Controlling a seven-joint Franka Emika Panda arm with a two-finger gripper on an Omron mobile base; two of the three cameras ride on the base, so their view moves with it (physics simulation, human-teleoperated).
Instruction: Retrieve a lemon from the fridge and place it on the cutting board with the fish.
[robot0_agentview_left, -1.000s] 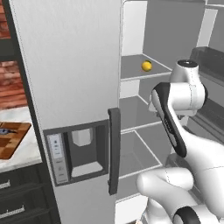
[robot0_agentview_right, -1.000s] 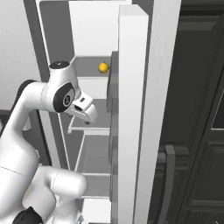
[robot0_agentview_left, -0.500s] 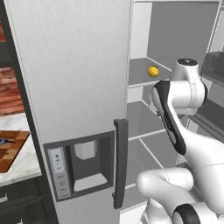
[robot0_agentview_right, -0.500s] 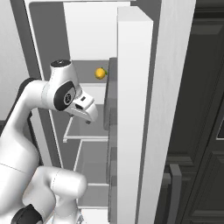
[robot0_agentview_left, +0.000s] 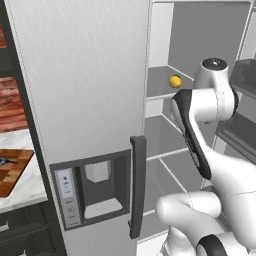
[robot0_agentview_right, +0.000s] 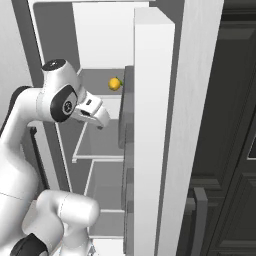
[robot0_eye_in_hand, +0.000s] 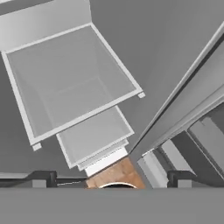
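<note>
Kitchen counter at the far left of the left base view carries the checkered cutting board (robot0_agentview_left: 11, 172), with what looks like the fish (robot0_agentview_left: 6, 161) as a thin dark shape on its far part, well apart from everything else. Next to the right stands the fridge (robot0_agentview_left: 85, 90), its closed door with the dark dispenser panel (robot0_agentview_left: 92, 187) and a dark vertical handle (robot0_agentview_left: 137, 186). Right of that door the compartment is open, showing grey shelves. The lemon (robot0_agentview_left: 175, 81) sits alone on an upper shelf (robot0_agentview_right: 95, 80), toward the front. Right of it, the white arm is folded in front of the opening, the gripper (robot0_agentview_right: 98, 113) angled downward over the lower shelves; whether its claw is released or clenched cannot be told. Reaching well probably means raising and levelling the hand to shelf height, then approaching the fruit straight in, clear of the door edge.
</note>
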